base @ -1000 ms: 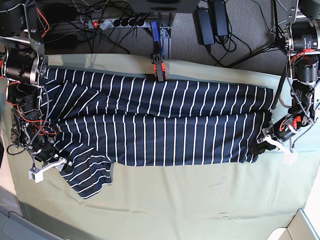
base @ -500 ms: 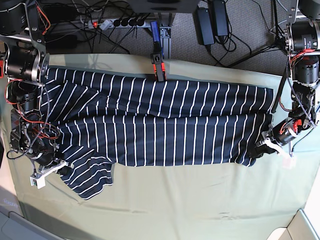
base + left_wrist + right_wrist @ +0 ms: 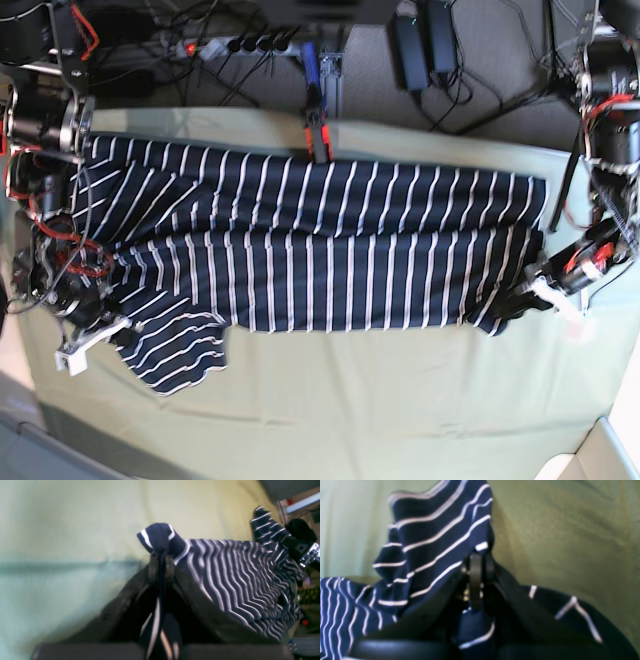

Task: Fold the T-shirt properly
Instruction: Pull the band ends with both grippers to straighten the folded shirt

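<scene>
The T-shirt (image 3: pixel 320 250), navy with thin white stripes, lies spread lengthwise across the pale green table cloth (image 3: pixel 380 410). One sleeve sticks out at its lower left. At the shirt's lower right corner my left gripper (image 3: pixel 522 300) is shut on a bunched fold. The left wrist view shows that fold of the T-shirt (image 3: pixel 225 575) pinched in the left gripper (image 3: pixel 161 563). My right gripper (image 3: pixel 122 335) is at the left end by the sleeve. In its wrist view the right gripper (image 3: pixel 477 563) is shut on a raised flap of the T-shirt (image 3: pixel 432 535).
An orange and black clamp (image 3: pixel 319 135) grips the table's back edge, just above the shirt. A power strip (image 3: pixel 240 45) and cables lie on the floor behind. The cloth runs on past the bottom of the base view.
My right gripper's jaws have closed onto the cloth at the sleeve end. The left gripper has stayed shut, and the shirt's lower right corner has bunched inward a little.
</scene>
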